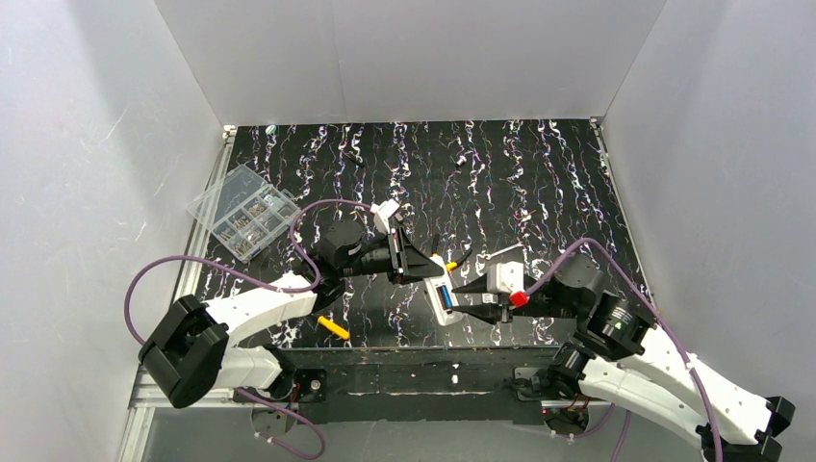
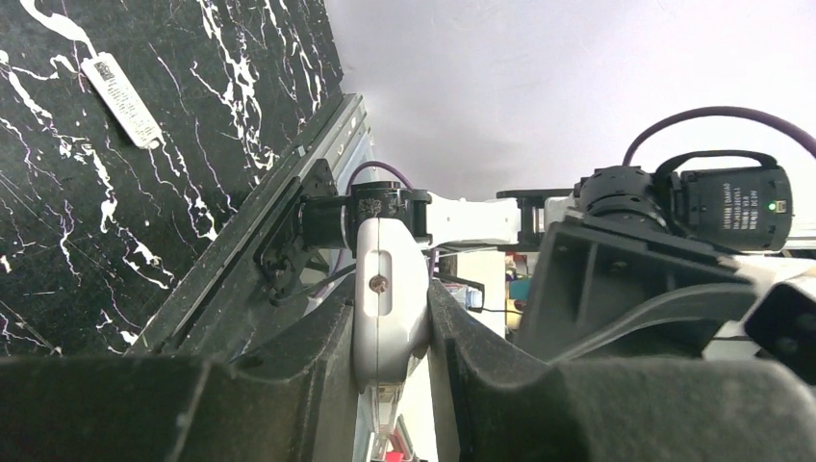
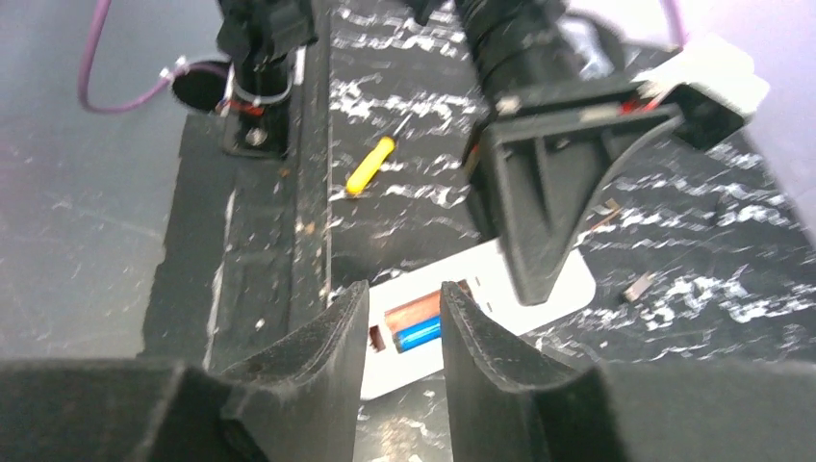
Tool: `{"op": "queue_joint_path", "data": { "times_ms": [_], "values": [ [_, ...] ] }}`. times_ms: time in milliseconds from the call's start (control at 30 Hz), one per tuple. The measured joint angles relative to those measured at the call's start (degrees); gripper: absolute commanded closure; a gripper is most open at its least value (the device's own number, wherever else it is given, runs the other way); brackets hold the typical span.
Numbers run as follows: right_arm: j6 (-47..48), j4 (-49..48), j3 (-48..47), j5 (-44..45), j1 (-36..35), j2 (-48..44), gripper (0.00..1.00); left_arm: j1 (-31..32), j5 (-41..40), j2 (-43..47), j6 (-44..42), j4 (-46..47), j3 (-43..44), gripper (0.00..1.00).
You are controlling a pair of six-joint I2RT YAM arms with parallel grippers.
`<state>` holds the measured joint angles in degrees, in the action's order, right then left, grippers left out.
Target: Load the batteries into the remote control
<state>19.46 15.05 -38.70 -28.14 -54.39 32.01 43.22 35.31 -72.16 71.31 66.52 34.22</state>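
Now: remote control [image 3: 570,282] held up off desk [image 1: 539,192], back up, battery recess exposed. Left claw [image 2: 391,313] pressed together on remote's front and back faces at one end, pinching it steady. Right claw [image 3: 404,296] spread, poised over remote's recess end, pinching nothing visible. 1 battery [image 3: 418,334] lies in recess; copper-toned slot beside it, fill unclear.

Risks:
- right claw finger snagging cell on retreat, flipping it out of recess
- cell half-seated, sprung contact pushing it up
- left claw slipping, remote tilting, cell rolling away from remote
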Motion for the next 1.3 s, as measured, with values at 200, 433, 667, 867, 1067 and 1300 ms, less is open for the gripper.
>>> {"op": "queue_joint_path", "data": {
  "times_ms": [200, 433, 667, 867, 1067, 1300],
  "values": [
    [-7.9, -6.0, -0.7, 10.1, -0.1, -0.7, 0.49, 0.0, 0.4, 2.1, -4.7, -4.7, 0.2, 1.0],
    [-19.6, -9.2, -0.7, 36.0, 0.3, 5.8, 0.46, -0.1, -4.3, 15.8, -19.3, -24.4, 4.4, 1.0],
    [-34.4, -0.9, -7.5, 46.9, 3.6, 22.9, 0.52, -2.4, -8.7, 21.4, -22.8, -31.1, 4.2, 1.0],
    [-51.4, 6.7, -13.1, 45.4, 3.7, 35.3, 0.53, -4.5, -10.3, 21.8, -21.8, -32.7, 1.4, 1.0],
    [-69.1, 9.5, -11.1, 43.8, -1.3, 41.6, 0.48, -4.9, -10.5, 22.6, -21.3, -32.6, 1.3, 1.0],
    [-81.7, 14.1, -15.3, 43.0, -3.4, 50.1, 0.42, -5.0, -10.4, 24.2, -21.1, -33.4, 1.2, 1.0]
  ]
}}
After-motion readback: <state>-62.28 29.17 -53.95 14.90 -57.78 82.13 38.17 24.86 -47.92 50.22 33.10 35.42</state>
